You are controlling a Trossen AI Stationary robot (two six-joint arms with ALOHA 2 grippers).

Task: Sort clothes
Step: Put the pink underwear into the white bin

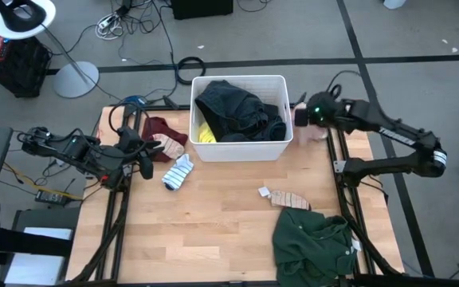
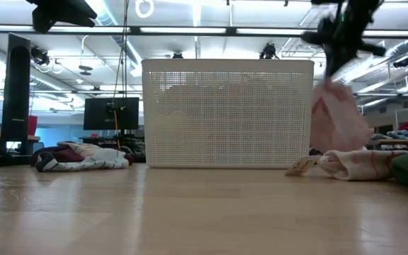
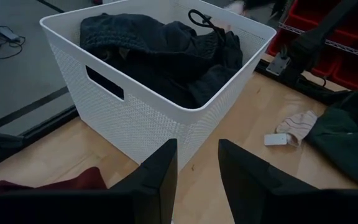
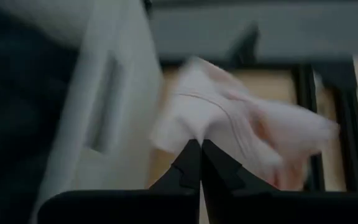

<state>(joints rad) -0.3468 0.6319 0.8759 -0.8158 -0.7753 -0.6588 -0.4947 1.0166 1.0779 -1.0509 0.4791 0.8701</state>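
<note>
**Pink piece held up beside the bin**

The white bin [image 1: 240, 150], with black tops [image 1: 233, 110] and a yellow shirt [image 1: 205, 134] inside, sits between the two pincers. The dark green top [image 1: 313, 243] lies well below the right gripper [image 4: 200, 147], near the table edge. That pincer is clamped on the pink piece [image 4: 241, 130], hanging just beside the bin's wall. The left gripper [image 3: 197, 162] hovers narrowly parted, the maroon piece [image 1: 160, 129] and a striped sock [image 1: 177, 172] close by.
</note>
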